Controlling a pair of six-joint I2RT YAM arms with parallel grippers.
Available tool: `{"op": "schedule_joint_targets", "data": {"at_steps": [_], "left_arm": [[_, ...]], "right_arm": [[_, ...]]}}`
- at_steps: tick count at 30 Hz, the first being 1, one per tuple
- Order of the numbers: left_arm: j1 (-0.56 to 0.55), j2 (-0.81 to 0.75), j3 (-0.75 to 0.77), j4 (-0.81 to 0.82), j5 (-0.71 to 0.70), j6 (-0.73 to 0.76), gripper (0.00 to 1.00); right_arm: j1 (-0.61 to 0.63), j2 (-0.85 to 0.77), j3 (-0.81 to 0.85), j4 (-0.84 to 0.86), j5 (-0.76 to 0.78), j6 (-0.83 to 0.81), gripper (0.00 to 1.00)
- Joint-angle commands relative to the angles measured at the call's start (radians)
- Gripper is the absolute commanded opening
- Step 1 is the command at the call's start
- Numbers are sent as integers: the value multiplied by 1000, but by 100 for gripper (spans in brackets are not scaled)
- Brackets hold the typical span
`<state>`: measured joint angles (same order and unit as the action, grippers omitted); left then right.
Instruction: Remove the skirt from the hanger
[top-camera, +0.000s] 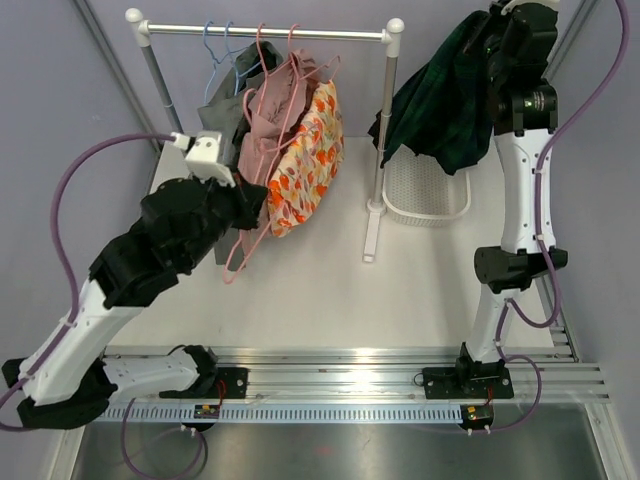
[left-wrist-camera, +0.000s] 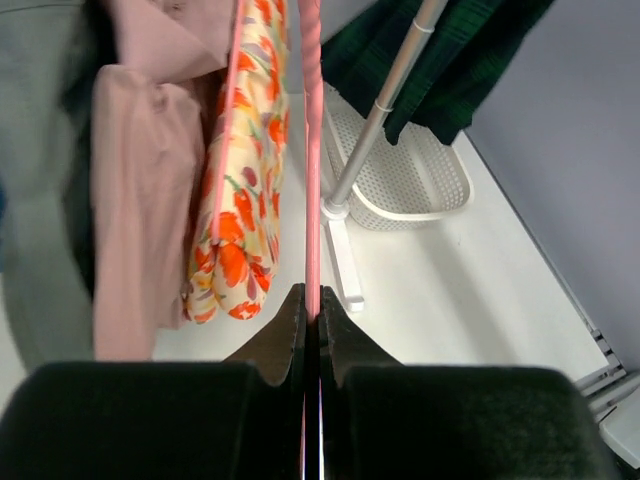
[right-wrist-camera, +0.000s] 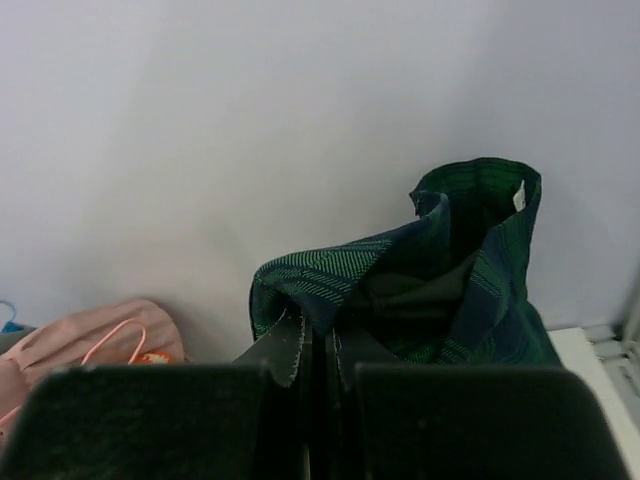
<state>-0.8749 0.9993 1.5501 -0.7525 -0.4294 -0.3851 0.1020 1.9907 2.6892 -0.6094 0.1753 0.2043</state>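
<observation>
Left jaws are clenched on the pink hanger (left-wrist-camera: 311, 150), apparently to steady it, while right jaws, pinched shut on the green plaid skirt (right-wrist-camera: 450, 270), hold it hanging beneath them above the white basket (top-camera: 440, 218), judged ready for release.

Pale lilac walls (top-camera: 40, 100), white table (top-camera: 320, 290), metal clothes rack (top-camera: 270, 32), aluminium rail (top-camera: 350, 372) at near edge

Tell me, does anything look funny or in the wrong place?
Yes. The dark green skirt is not on the rail with the other clothes: it dangles bunched from the right pincer, over the white basket. A pink hanger, seemingly bare, is pinched in the left pincer in front of those clothes.
</observation>
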Motion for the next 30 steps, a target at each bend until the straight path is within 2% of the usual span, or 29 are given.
{"op": "schedule_joint_targets", "data": {"at_steps": [1, 5, 6, 8, 9, 10, 12, 14, 18, 21, 25, 30], "left_arm": [[-19, 85, 96, 96, 26, 37, 0], [-21, 220, 189, 127, 18, 49, 0], [-21, 248, 209, 127, 8, 52, 0], [-21, 323, 279, 122, -2, 63, 0], [-21, 347, 304, 128, -3, 69, 0], [-21, 372, 332, 128, -6, 75, 0], [-19, 455, 427, 119, -18, 89, 0], [-15, 511, 502, 98, -28, 103, 0], [20, 649, 689, 68, -37, 129, 0], [68, 754, 821, 68, -3, 135, 0], [138, 880, 939, 114, 70, 115, 0], [209, 958, 950, 208, 221, 80, 0]], "right_arm": [[-2, 45, -11, 160, -134, 73, 0], [-4, 10, -289, 255, -131, 84, 0], [-2, -22, -445, 285, -110, 86, 0], [-4, -49, -587, 344, -58, 98, 0], [-4, -56, -683, 339, -45, 101, 0], [-7, -49, -704, 309, -45, 119, 0], [-15, 2, -726, 180, -77, 130, 62], [-15, -1, -782, 136, -79, 164, 99], [-15, -217, -1159, 285, -131, 248, 99], [-12, -375, -1345, 368, -239, 320, 100], [40, -550, -1500, 378, -280, 314, 99], [87, -759, -1634, 355, -286, 284, 99]]}}
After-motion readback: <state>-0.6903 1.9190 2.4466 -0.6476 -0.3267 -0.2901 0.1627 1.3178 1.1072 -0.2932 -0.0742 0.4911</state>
